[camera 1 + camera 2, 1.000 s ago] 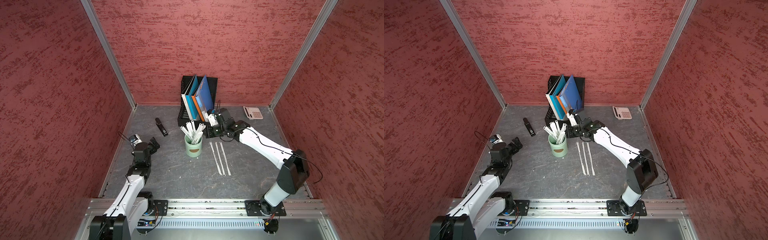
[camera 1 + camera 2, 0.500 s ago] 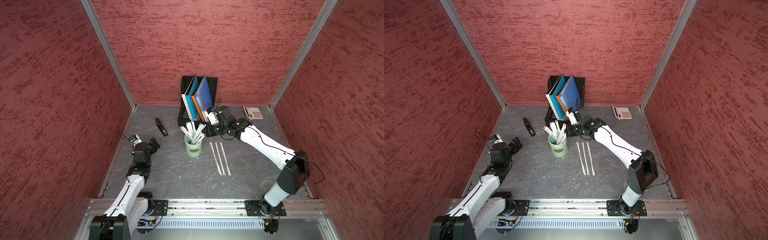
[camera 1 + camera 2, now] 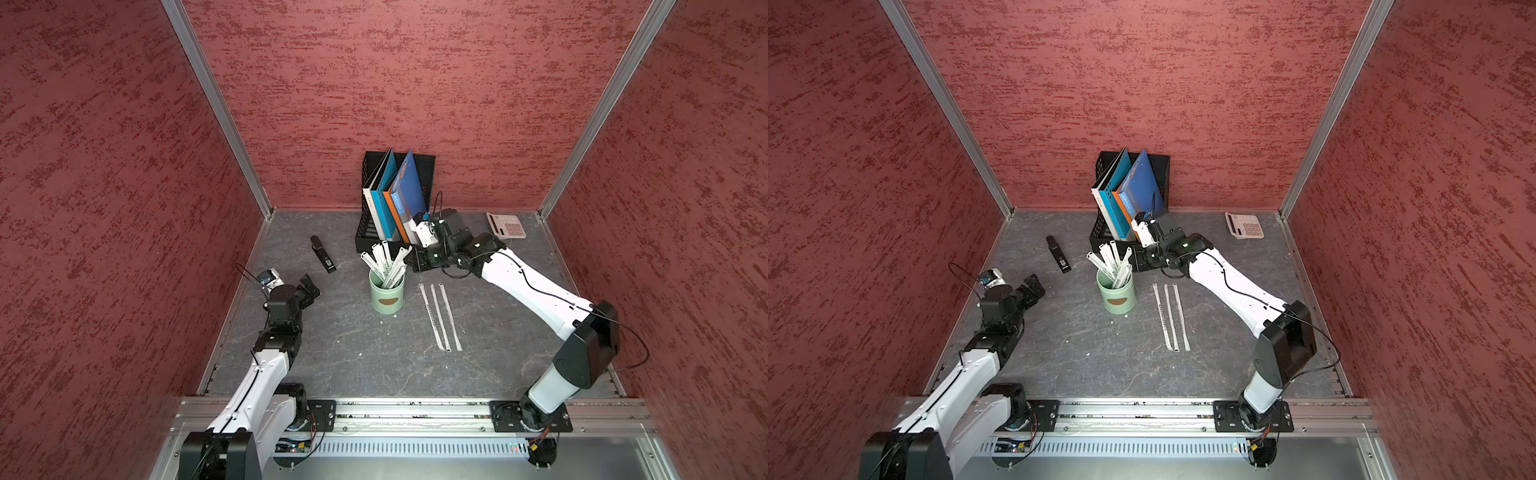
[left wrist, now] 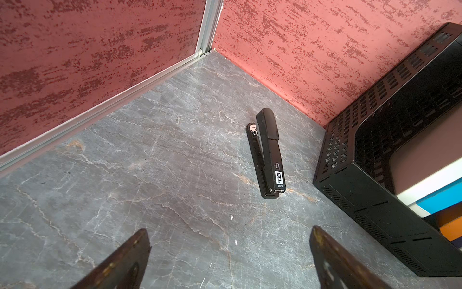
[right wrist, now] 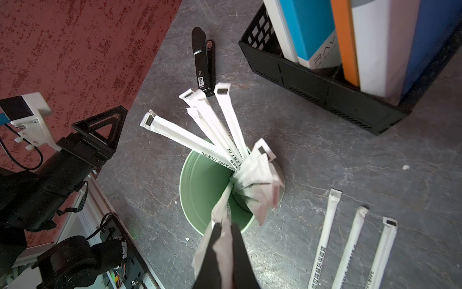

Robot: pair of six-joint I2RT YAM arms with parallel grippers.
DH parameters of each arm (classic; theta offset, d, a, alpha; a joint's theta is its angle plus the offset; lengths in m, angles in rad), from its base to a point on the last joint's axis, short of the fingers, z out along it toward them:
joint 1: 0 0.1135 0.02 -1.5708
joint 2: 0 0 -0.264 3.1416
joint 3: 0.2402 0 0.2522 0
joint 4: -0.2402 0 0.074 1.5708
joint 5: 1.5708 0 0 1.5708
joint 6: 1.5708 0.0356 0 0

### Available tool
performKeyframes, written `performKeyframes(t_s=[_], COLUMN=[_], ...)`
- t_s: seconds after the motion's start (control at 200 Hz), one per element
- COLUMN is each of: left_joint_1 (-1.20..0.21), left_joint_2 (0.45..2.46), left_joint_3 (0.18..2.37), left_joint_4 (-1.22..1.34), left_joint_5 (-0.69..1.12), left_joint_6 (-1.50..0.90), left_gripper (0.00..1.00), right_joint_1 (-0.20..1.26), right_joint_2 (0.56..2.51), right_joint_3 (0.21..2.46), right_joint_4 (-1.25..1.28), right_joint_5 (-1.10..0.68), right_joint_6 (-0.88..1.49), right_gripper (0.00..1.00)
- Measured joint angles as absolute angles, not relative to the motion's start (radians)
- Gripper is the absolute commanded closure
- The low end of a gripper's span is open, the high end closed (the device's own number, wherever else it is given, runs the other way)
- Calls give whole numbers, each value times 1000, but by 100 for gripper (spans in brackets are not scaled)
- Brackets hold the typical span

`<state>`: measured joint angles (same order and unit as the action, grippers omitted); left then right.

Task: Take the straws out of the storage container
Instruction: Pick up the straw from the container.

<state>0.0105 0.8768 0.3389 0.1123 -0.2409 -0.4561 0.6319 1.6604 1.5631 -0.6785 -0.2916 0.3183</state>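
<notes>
The storage container (image 3: 386, 296) (image 3: 1116, 297), a mint-green cup, stands mid-table in both top views, and its inner wall (image 5: 197, 185) shows in the right wrist view. Several white-wrapped straws (image 3: 384, 259) (image 3: 1113, 259) (image 5: 212, 130) fan out of it. Three straws (image 3: 440, 316) (image 3: 1170, 316) (image 5: 350, 242) lie side by side on the table to its right. My right gripper (image 3: 409, 259) (image 3: 1131, 259) (image 5: 226, 226) is above the cup's rim, shut on one straw (image 5: 221, 207) whose far end still reaches into the cup. My left gripper (image 3: 309, 286) (image 3: 1034, 286) (image 4: 230, 240) hangs open and empty left of the cup.
A black stapler (image 3: 323, 254) (image 3: 1058, 254) (image 4: 268, 155) (image 5: 203, 60) lies left of the cup. A black mesh file rack (image 3: 370, 232) (image 3: 1100, 232) (image 4: 375, 175) (image 5: 312, 72) with folders stands just behind it. A calculator (image 3: 506, 225) (image 3: 1244, 225) sits at the back right.
My right gripper has risen a little, over the cup's top, and has stayed shut. The left arm has not moved.
</notes>
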Motion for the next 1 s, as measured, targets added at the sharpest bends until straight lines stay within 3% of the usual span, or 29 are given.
performKeyframes(t_s=[0.641,1.002], left_joint_1=[12,12], left_joint_2=[877,877], left_joint_3=[339,339], left_joint_4=[112,112], left_joint_5=[-241,-241], left_joint_6=[-456,-456], left_gripper=[1,0], right_joint_1=[632,631], right_joint_2=[1441,1336], right_joint_3=[1605,1779], right_joint_4=[-759,-920], right_joint_5=[-173,-88], right_joint_6=[270,227], right_gripper=[100,100])
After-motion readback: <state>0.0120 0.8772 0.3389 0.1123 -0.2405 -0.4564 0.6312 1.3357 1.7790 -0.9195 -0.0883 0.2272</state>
